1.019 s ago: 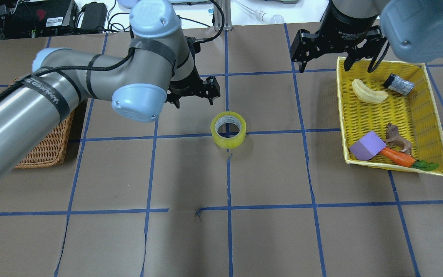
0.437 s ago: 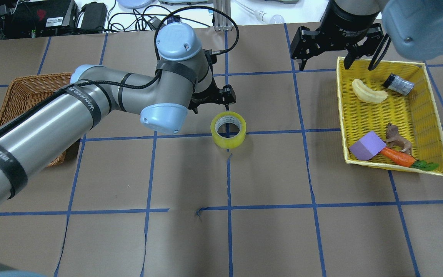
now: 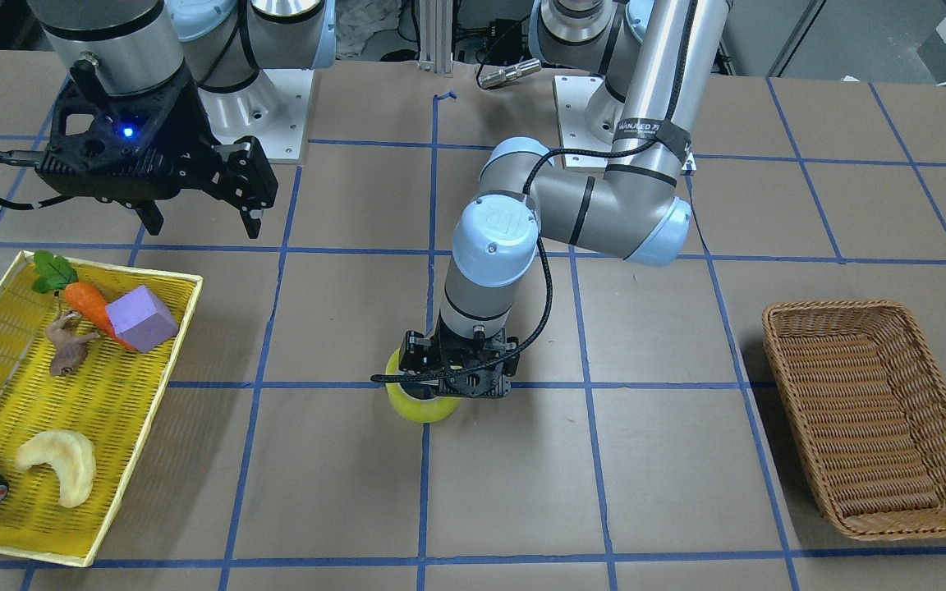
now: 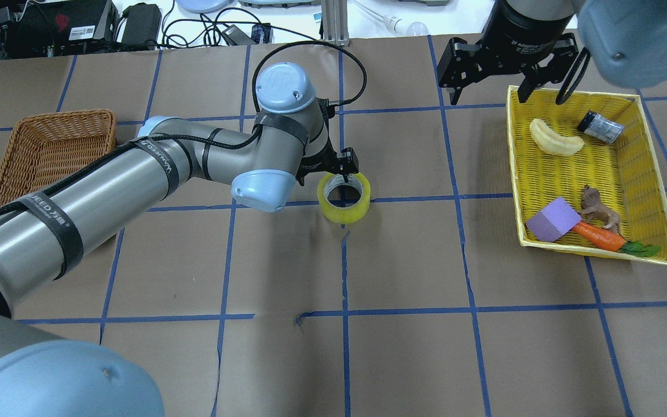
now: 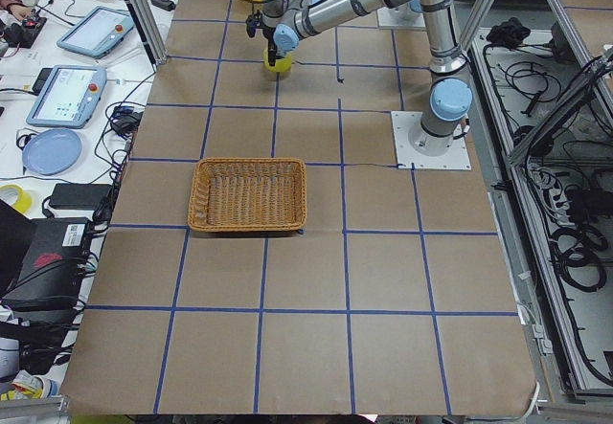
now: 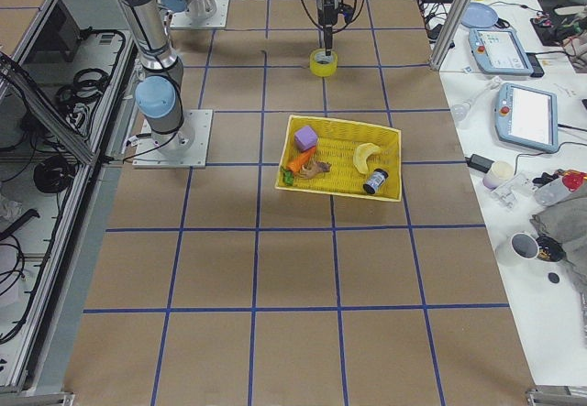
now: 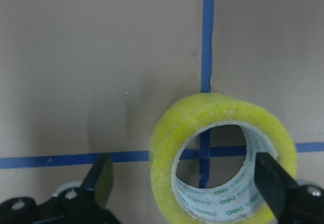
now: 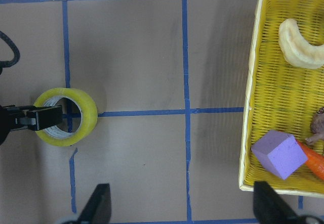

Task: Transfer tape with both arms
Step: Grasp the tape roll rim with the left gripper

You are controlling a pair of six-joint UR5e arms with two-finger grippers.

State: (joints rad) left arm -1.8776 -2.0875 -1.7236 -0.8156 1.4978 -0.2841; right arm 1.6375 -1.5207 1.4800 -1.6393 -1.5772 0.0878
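The wide translucent yellow tape roll (image 4: pixel 342 215) is seen flat on the brown worktop (image 4: pixel 403 260), core upright, directly under the left claw (image 7: pixel 182 163), spread wide and empty; the right claw (image 3: pixel 202 223), likewise spread and empty, is held well apart

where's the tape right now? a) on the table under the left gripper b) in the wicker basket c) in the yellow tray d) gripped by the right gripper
A: the tape rests on the table, with the open left gripper down over it.
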